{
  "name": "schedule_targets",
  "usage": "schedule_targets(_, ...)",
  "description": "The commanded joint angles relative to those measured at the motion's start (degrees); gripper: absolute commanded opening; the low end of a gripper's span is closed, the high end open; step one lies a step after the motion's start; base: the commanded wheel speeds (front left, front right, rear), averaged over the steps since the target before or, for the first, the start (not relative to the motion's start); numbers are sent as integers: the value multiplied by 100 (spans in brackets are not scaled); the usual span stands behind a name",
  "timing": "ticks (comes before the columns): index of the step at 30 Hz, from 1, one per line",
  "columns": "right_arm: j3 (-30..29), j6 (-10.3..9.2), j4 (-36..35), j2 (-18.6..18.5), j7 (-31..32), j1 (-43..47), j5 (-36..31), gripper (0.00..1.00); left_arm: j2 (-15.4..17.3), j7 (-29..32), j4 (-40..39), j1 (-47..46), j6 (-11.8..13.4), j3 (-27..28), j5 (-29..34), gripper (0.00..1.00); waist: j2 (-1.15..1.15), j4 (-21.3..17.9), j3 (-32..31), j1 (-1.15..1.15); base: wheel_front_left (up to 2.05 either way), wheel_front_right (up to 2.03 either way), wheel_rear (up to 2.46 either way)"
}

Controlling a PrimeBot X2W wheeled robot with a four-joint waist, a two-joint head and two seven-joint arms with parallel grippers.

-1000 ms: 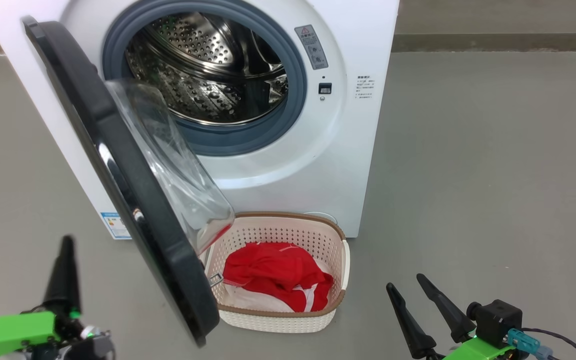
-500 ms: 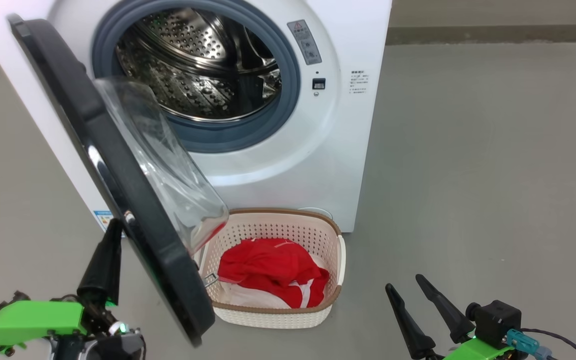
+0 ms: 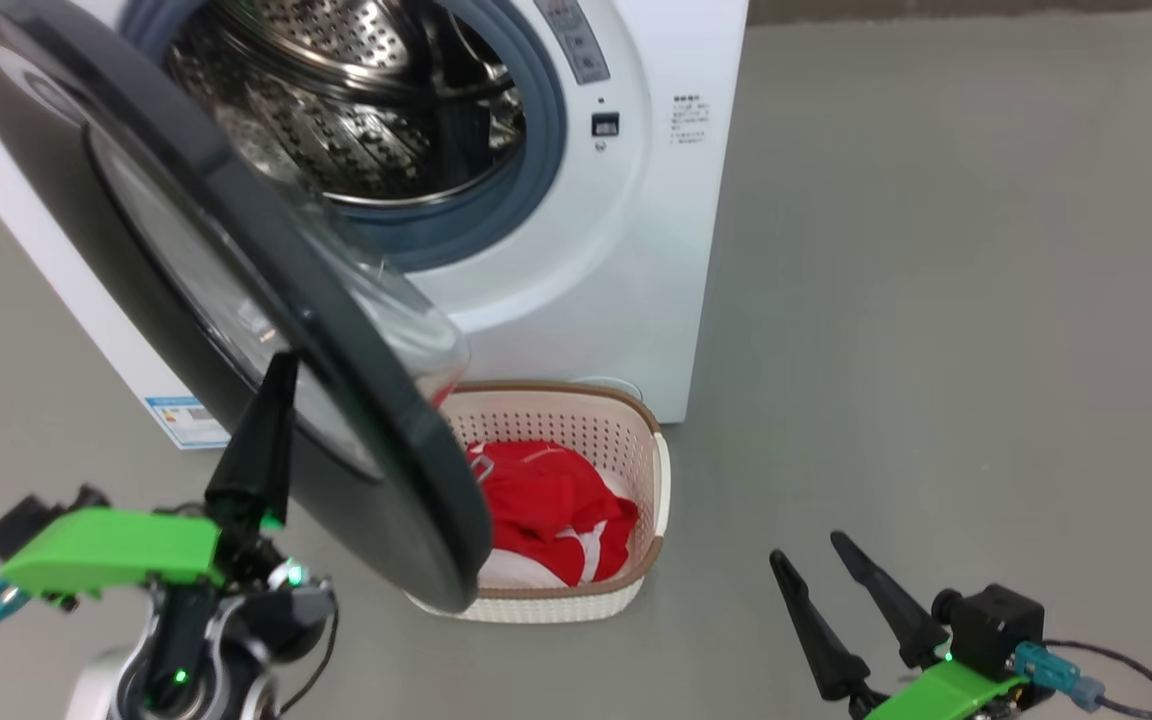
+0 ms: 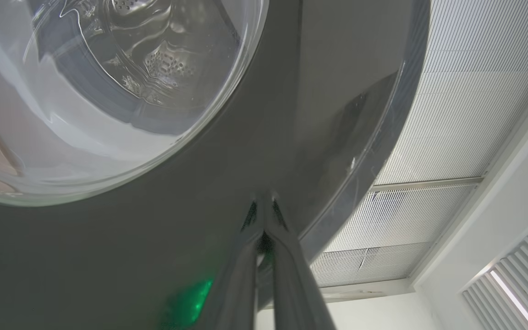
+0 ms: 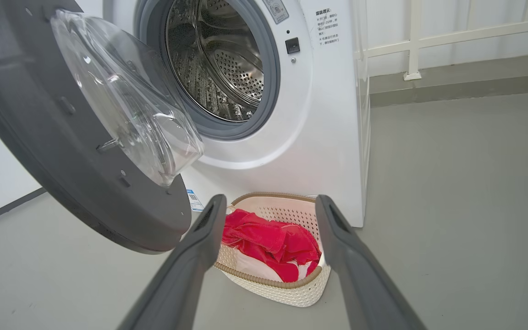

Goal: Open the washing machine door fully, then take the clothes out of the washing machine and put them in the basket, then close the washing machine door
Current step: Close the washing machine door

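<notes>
The washing machine (image 3: 636,250) stands with its perforated steel drum (image 3: 336,110) exposed. The washing machine door (image 3: 236,330) hangs partly swung across the opening, its outer face toward me. My left gripper (image 3: 282,362) is shut and its tip rests against that outer face, on the black rim (image 4: 227,174) below the glass window (image 4: 108,91). Red clothes (image 3: 546,500) lie in the cream basket (image 3: 658,480) on the floor in front of the machine. My right gripper (image 3: 806,548) is open and holds nothing, low at the right, pointing toward the basket (image 5: 287,295) and clothes (image 5: 268,238).
Grey floor (image 3: 936,300) spreads to the right of the machine. The door's lower edge overhangs the basket's left side. A white railing (image 5: 413,46) and wall base run behind the machine in the right wrist view.
My left gripper has risen and moved right onto the door's outer face. The door has swung toward the machine, now showing its outer side. The head camera has also shifted.
</notes>
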Motion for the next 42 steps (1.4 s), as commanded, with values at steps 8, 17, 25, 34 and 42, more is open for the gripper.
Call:
schedule_targets(8,102,20,-177,-56,-36,-425,62,100,47,-257,370,-996,-257,-289,-258,0,-1,-237,400,0,0,0,0)
schedule_targets(17,95,20,-214,-56,-36,-632,58,100,47,-622,989,-1838,-463,-576,-411,0,-1,-468,767,0,0,0,0)
schedule_targets(25,89,20,-239,-46,-36,-771,50,100,47,-745,1548,-2523,-630,-703,-411,0,-1,-652,1022,0,0,0,0)
schedule_targets(34,146,20,-271,-62,-36,-939,47,100,47,-791,2225,-3407,-835,-747,-384,0,-1,-854,1356,0,0,0,0)
schedule_targets(42,165,20,-282,-76,-36,-1079,51,100,47,-799,2867,-4025,-1150,-716,-458,0,-1,-926,1568,0,0,0,0)
